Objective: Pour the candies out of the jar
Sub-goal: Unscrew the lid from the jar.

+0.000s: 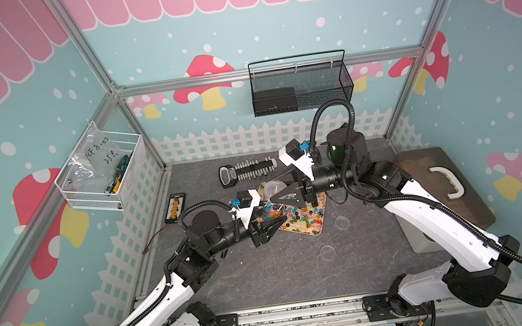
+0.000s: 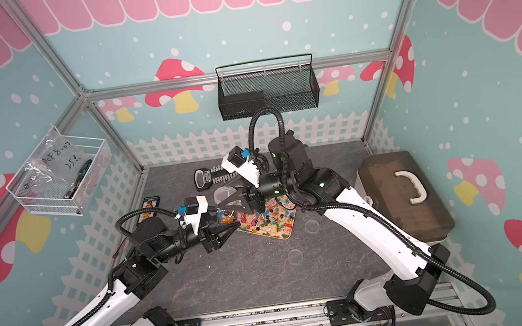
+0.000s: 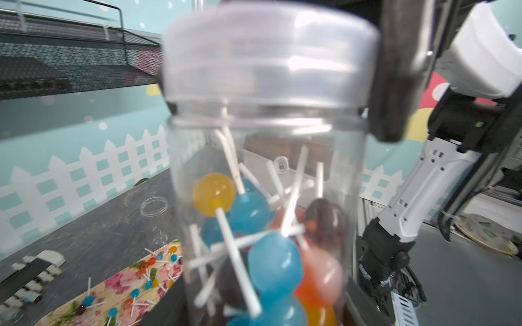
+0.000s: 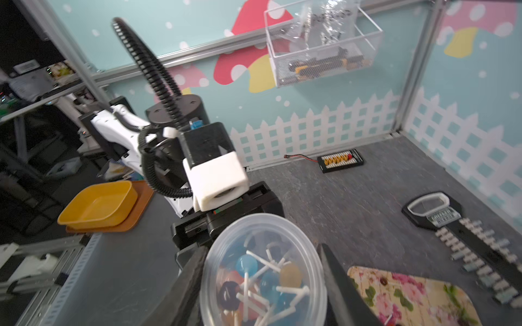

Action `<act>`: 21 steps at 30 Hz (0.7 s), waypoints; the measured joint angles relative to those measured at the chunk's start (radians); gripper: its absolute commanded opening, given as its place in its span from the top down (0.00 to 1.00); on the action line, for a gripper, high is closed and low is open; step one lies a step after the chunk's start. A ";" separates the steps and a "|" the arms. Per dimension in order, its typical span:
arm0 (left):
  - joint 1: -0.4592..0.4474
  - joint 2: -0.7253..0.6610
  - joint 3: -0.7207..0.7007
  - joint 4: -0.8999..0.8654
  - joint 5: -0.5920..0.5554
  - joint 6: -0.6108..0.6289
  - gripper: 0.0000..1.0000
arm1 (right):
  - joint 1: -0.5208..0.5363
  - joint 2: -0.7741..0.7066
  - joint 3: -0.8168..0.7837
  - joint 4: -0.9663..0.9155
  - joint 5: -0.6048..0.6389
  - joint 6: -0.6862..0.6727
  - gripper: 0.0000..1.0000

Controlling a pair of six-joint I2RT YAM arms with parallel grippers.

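Your left gripper (image 1: 273, 220) is up off the table, clamped on the jar (image 3: 262, 197). Right gripper (image 4: 261, 251) leans in over it, pinching the lid (image 3: 268, 56).

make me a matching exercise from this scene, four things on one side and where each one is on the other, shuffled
Things:
1 jar
2 lid
3 tray
4 black basket

Places:
A hangs on the back wall
B lies under loose candies
C held in the left gripper
D sits between the fingers of the right gripper

Pairs: 1-C; 2-D; 3-B; 4-A
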 measured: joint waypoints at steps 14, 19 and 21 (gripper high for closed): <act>-0.003 0.009 0.003 0.025 0.051 -0.036 0.41 | -0.008 -0.002 0.013 -0.009 -0.087 -0.115 0.20; -0.003 0.006 0.003 0.026 0.026 -0.040 0.41 | -0.008 -0.076 -0.038 0.037 -0.012 -0.024 0.17; -0.003 0.005 0.003 0.021 0.003 -0.040 0.41 | -0.008 -0.108 -0.070 0.072 0.033 0.053 0.18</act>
